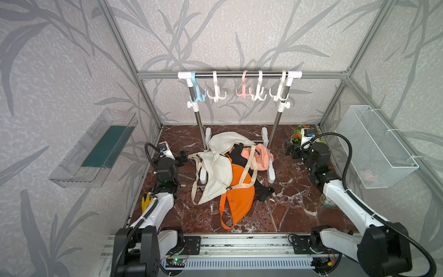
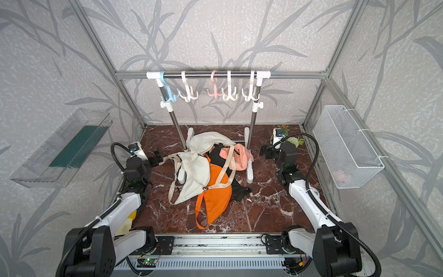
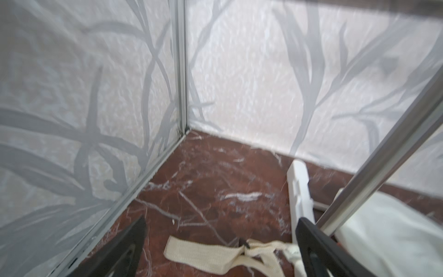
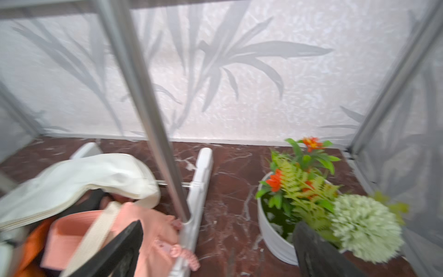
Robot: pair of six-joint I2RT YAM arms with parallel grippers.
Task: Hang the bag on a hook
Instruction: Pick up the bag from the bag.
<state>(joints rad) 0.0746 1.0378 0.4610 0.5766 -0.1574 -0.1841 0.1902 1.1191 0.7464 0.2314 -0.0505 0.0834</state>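
Hooks [image 1: 244, 82] x5 on rail [image 1: 230, 75] (3 wht, 1 blue, 1 pink).

One clothes rack [image 1: 230, 75] carries one blue hook [image 1: 197, 92], one pink hook [image 1: 244, 88] and three white hooks [image 1: 215, 86]; heaped below, one orange bag [image 1: 241, 196], one pink bag [image 1: 262, 158], one black bag [image 1: 263, 191], and cream bags [image 1: 219, 175], one or two, unclear; one potted plant [image 4: 304, 189]; one wire basket [image 1: 376, 148]; one clear shelf [image 1: 72, 175]; two robot arms [image 1: 345, 203].

So the pile of bags [image 1: 227, 172] sits on the surface [image 1: 287, 203] under the rack [image 1: 239, 74], hooks [image 1: 215, 93] on its bar, left claw [image 1: 184, 157] left of the pile, right claw [image 1: 293, 151] opposite, potted plant [image 1: 297, 138] behind that.
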